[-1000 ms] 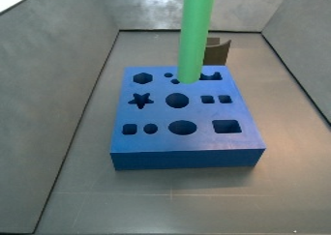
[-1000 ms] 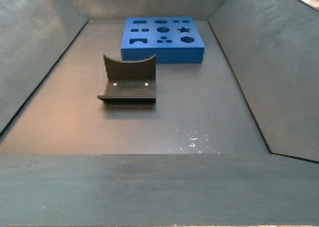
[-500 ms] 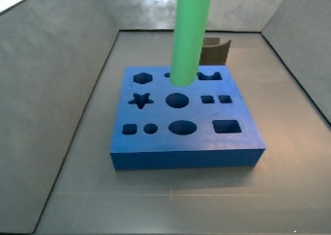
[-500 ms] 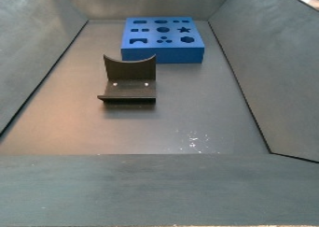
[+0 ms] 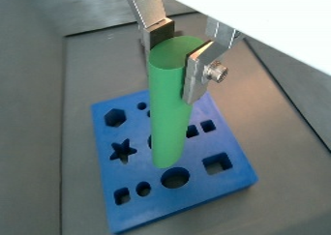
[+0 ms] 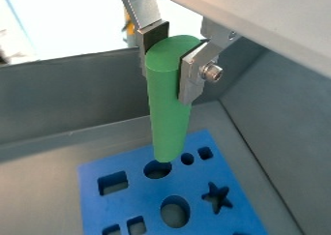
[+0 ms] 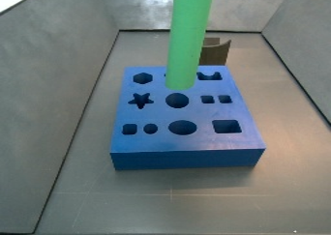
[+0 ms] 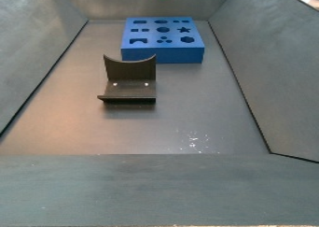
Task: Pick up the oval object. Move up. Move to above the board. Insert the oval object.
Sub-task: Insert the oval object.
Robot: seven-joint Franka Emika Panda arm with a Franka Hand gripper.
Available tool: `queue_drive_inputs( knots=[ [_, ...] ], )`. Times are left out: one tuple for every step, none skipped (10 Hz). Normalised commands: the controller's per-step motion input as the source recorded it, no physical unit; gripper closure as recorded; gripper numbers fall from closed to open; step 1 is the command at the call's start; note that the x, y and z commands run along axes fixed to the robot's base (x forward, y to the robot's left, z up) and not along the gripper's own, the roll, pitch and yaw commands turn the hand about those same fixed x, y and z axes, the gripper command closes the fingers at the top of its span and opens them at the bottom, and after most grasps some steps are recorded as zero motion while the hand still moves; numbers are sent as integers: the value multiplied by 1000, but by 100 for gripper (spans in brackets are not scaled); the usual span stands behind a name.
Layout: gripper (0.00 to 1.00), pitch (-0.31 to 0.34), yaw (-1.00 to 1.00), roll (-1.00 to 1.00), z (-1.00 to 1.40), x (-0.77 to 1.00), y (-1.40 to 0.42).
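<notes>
Jaws of gripper [image 5: 177, 53] on oval object [image 5: 171, 113]

Evenly lit throughout, soft and diffuse from above, no hard shadows anywhere. Faint glare on the dark floor [image 8: 187, 137] near its front edge in a side view, small bright specks there. Pale sheen on the grey walls [image 7: 77, 36] at the back corners. Slightly soft in both wrist views: gripper [image 5: 179, 47] and its silver fingers [image 6: 196, 67] mildly blurred, overexposed white strip along the upper corner. Saturated colour on the oval object [image 5: 168, 113] and the board [image 7: 188, 132]; shaded, darker front face on the board. Low resolution, coarse detail.
</notes>
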Motion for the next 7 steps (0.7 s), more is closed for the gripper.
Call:
queue_drive_inputs(
  knots=[
    [100,-26,-1000,0,-97,6,0],
    [100,-27,-1000,0,-94,0,0],
    [100,-29,-1000,0,-83,9,0],
    [100,-16,-894,0,-63,157,0],
    [100,0,-711,0,-49,351,-31],
    [100,0,-643,0,-43,406,-46],
    [100,11,-151,0,0,114,0]
  ],
)
